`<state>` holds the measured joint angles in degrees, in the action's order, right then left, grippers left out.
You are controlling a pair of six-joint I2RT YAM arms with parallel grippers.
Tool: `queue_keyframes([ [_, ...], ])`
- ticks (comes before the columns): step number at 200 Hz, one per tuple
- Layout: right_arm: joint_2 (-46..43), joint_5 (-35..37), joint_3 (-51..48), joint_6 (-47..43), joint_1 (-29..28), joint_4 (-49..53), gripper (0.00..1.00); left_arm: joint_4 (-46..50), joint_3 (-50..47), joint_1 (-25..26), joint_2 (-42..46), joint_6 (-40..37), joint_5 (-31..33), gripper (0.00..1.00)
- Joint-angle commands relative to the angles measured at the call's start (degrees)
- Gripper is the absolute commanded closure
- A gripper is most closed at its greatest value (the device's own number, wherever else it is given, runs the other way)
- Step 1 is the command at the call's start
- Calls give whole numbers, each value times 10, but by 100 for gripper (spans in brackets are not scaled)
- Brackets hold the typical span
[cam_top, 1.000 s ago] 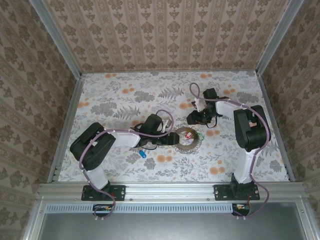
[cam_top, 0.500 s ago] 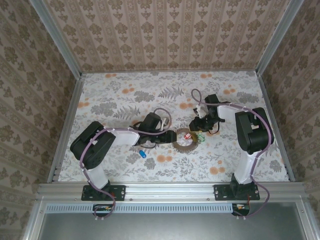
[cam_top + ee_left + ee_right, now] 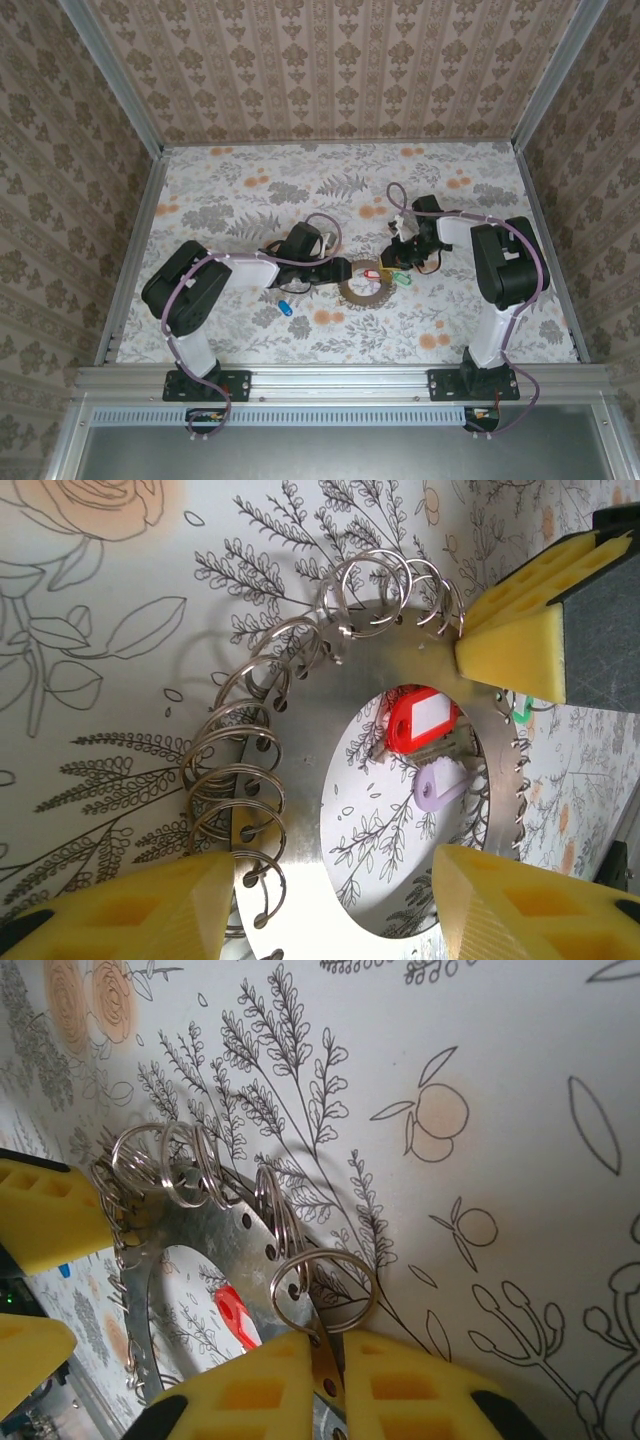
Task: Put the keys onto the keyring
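The keyring (image 3: pixel 362 300) is a flat silvery ring (image 3: pixel 300 870) with many small split rings along its rim, lying mid-table. A red key (image 3: pixel 420 720) and a lilac key (image 3: pixel 440 783) lie inside its hole. A green key (image 3: pixel 403 279) sits just right of it and a blue key (image 3: pixel 285 307) lies to the left. My left gripper (image 3: pixel 333 860) is open, its yellow fingers spread over the ring's near side. My right gripper (image 3: pixel 328 1345) is shut on the keyring's plate edge (image 3: pixel 230 1230), beside a split ring.
The floral tabletop (image 3: pixel 250 200) is bounded by patterned walls and metal rails at the back and sides. Both arms reach inward and meet at the ring, the right arm's cable (image 3: pixel 395 195) looping above it. Open floral surface stretches behind and to both sides.
My right gripper came toward my base to the ring's right edge and closed on it. The left jaws narrowed a little and stayed at the ring's left side.
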<state>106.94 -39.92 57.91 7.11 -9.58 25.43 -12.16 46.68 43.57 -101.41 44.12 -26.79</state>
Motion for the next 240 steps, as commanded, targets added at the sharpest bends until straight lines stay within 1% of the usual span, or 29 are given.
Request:
queue_keyframes([
  [1, -25, -42, -17, 25, -6, -25, 91, 33, 4, -1, -9, -9, 33, 42],
  [19, -45, -45, -20, 32, 0, -30, 95, 46, 3, -2, 14, -18, 54, 39],
  [40, -71, -58, -30, 49, 6, -47, 97, 61, 2, -5, 48, -32, 77, 31],
  [65, -100, -60, -44, 73, 8, -76, 97, 83, 1, -8, 91, -56, 109, 24],
  [81, -125, -47, -54, 84, 8, -97, 98, 95, 1, -8, 119, -78, 125, 21],
  [103, -154, -29, -67, 99, 8, -125, 98, 91, 4, -6, 146, -136, 102, 22],
  [125, -171, -19, -71, 120, 8, -139, 98, 107, 35, 10, 144, -218, 31, 22],
  [148, -171, -15, -72, 127, 8, -143, 98, 157, 89, 37, 96, -280, -13, 22],
  [183, -157, -18, -69, 132, 8, -143, 98, 193, 161, 69, 9, -308, -24, 22],
  [188, -157, -18, -69, 134, 8, -144, 98, 204, 170, 70, 2, -303, -17, 25],
  [195, -156, -18, -68, 135, 8, -145, 98, 211, 170, 69, -1, -284, 13, 27],
  [209, -157, -19, -68, 142, 8, -153, 98, 168, 131, 59, 18, -219, 58, 23],
  [217, -157, -20, -71, 152, 8, -164, 98, 114, 92, 45, 30, -168, 50, 23],
  [224, -156, -22, -75, 162, 8, -177, 99, 63, 58, 30, 39, -108, 35, 23],
  [231, -156, -29, -81, 178, 8, -195, 99, 27, 29, 21, 47, -52, 36, 23],
  [240, -156, -37, -90, 202, 8, -221, 99, -25, -4, 15, 58, -1, 31, 23],
])
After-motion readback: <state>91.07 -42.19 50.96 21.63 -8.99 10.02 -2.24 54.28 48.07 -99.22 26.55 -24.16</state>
